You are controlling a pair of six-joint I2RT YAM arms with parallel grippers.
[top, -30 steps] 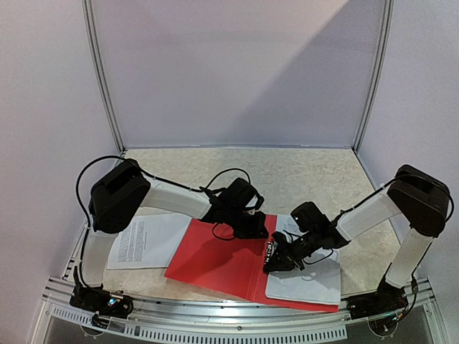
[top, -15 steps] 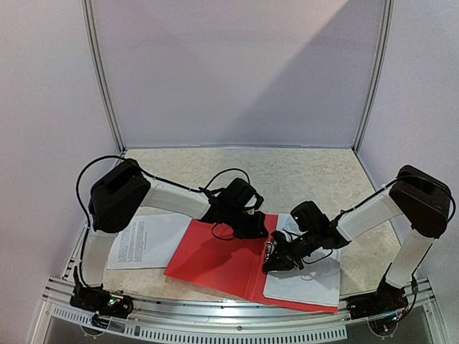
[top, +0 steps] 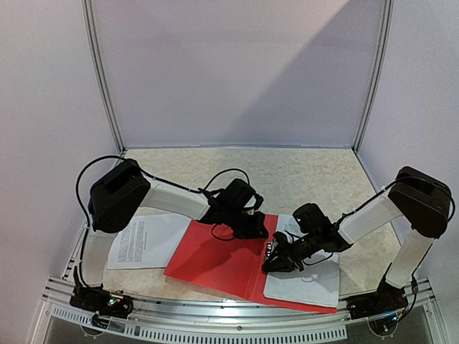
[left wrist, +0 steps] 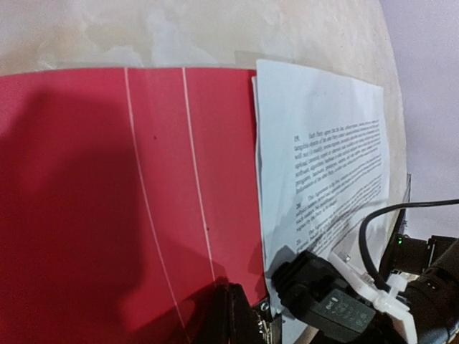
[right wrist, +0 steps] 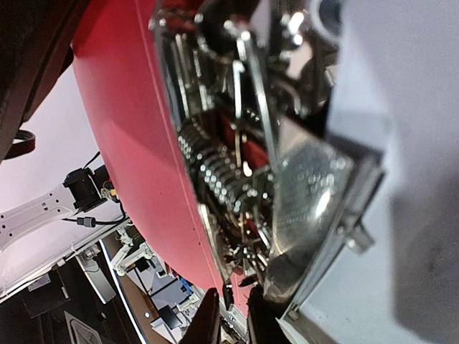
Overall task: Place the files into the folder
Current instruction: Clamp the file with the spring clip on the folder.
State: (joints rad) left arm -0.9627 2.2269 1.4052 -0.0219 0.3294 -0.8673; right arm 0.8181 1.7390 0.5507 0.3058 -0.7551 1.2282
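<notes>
Right pincer (top: pixel 272 264) at metal clip (right wrist: pixel 237 172) of folder (top: pixel 215 264), files (top: pixel 308 287) alongside

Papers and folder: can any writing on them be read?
"19." and "20.", as far as I can tell: paragraph numbers on the right sheet, lying in the folder; its other print is blurred.
Left sheet: print too small to read.
Folder: no writing shows.

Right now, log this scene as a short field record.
folder: red, open flat on the table
filed sheet: lying on the folder's right cover
loose sheet: on the table, left of the folder
left gripper: shut, at the folder's spine creases
right gripper: at the metal clip; opening unclear
</notes>
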